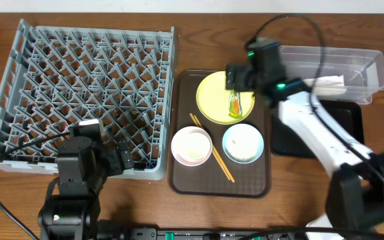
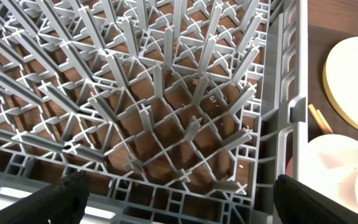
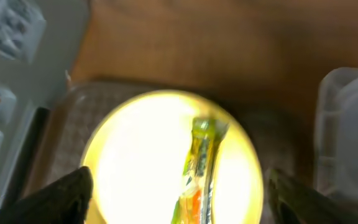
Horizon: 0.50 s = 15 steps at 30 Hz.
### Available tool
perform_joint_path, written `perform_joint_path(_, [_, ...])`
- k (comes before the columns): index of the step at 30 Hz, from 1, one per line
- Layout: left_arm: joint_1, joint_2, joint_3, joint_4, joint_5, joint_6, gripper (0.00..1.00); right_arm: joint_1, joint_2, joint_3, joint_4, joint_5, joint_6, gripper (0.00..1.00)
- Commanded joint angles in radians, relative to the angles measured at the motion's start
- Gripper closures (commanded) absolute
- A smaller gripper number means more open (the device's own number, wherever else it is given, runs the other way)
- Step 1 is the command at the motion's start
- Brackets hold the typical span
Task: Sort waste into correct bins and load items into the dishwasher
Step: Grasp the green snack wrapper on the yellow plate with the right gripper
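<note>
Wood table (image 1: 285,200): R gripper (image 3: 179,196) wide open, empty, above wrapper (image 3: 201,165) on plate (image 3: 129,168); L gripper (image 2: 179,199) open, empty; thin wrapper may slip if pinched off-centre.

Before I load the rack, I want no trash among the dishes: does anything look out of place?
Yes: a green-and-yellow wrapper lies on the yellow plate, waste among dishes. The chopsticks lie loose and askew on the brown tray.

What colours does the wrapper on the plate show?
Wrapper: green and yellow, some orange; clearest in the right wrist view.
</note>
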Motion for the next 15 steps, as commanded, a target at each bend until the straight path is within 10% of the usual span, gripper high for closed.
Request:
perform_joint_path(1, [-0.004,-0.002,0.024,-0.013,-0.008,-0.005,0.03,0.032,0.088,-0.018,-0.013,0.096,0.002,0.2])
perform_joint_path(9, [-0.004,-0.002,0.024,-0.018,-0.008,-0.005,0.03,0.043,0.215,-0.018,-0.037,0.099,0.101,0.31])
perform_joint_path(15, [-0.004,-0.002,0.024,-0.017,-0.008,-0.005,0.03,0.043,0.224,-0.018,-0.043,0.081,0.106,0.83])
